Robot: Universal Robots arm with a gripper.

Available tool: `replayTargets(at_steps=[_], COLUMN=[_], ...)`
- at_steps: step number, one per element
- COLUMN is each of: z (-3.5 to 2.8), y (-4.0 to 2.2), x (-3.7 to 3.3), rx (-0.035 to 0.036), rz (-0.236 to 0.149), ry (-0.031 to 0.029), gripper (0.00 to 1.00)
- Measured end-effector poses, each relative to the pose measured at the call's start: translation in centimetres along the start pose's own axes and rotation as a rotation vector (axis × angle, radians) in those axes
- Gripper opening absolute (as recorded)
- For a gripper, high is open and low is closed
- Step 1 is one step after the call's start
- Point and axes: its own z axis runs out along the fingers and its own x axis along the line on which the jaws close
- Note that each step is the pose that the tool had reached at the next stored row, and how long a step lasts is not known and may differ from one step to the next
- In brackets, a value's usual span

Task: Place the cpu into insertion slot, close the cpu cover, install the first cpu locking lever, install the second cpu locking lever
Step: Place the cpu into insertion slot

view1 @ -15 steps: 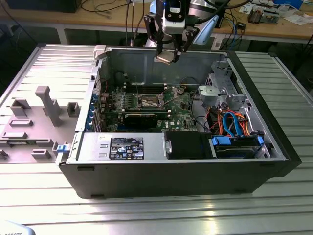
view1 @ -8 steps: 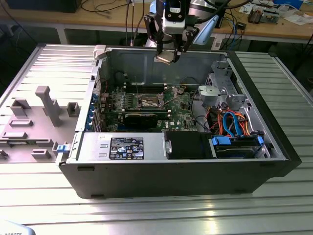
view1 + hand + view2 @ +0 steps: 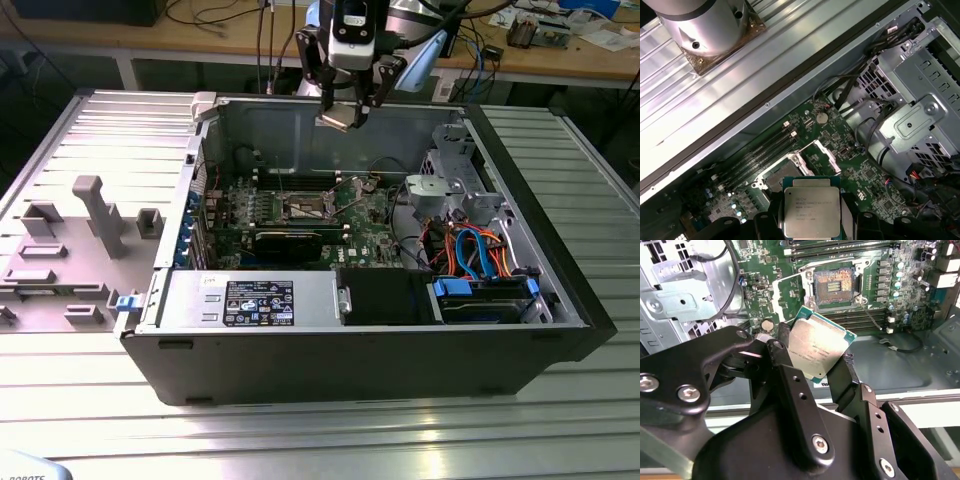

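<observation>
Pincer [image 3: 341,116] clamping cpu [image 3: 817,347] by opposite edges, hovering high above insertion slot [image 3: 834,286], well apart. Cpu cover [image 3: 788,292] standing open. Risks: cpu seeming rotated against slot, so possibly seating skewed and bending pins, or slipping from thin edge hold.

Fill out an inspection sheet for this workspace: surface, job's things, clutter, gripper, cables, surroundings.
Surface: ribbed metal table carrying an open computer case.
Job's things: cpu held in the air above the motherboard, not yet seated; socket bare; cpu cover swung open beside it.
Clutter: grey fixture plate with blocks, at the exterior view's left of the case.
Gripper: gripper shut on the cpu's edges, above the case's rear wall.
Cables: orange and blue cables bundled inside the case, at the exterior view's right.
Surroundings: wooden bench behind, with wires and small items.
</observation>
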Motion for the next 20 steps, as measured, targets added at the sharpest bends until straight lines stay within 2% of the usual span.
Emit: replayTargets(at_steps=[13,20], z=[0.02,0.04], y=[0.0,0.0], x=[0.0,0.0], rx=[-0.0018,-0.0031], rz=[0.09,0.16], ry=[-0.008,-0.0143], gripper=[0.54,0.54])
